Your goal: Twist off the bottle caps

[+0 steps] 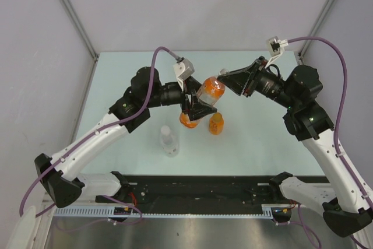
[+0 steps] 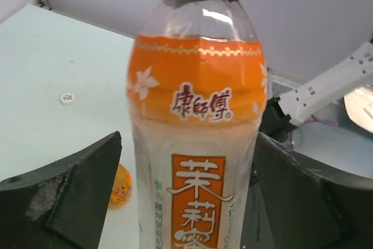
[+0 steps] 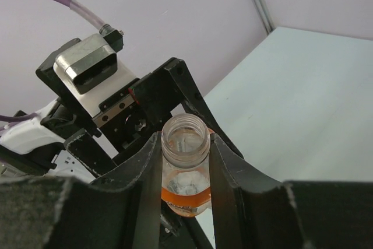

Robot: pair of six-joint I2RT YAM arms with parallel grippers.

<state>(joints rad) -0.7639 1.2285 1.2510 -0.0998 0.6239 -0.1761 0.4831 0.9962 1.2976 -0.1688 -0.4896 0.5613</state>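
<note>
I see the tall bottle (image 1: 210, 89) slanting, neck clamped in right gripper (image 1: 221, 77); left gripper (image 1: 197, 107) jaws apart; pale table (image 1: 262, 141), grey walls (image 1: 204, 4)

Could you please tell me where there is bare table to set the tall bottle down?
The widest bare patch is the near right of the table, between the short orange bottle and the right arm. The far left corner behind the left arm looks bare too. The centre is crowded: left gripper, right gripper, tall bottle, clear bottle.
</note>
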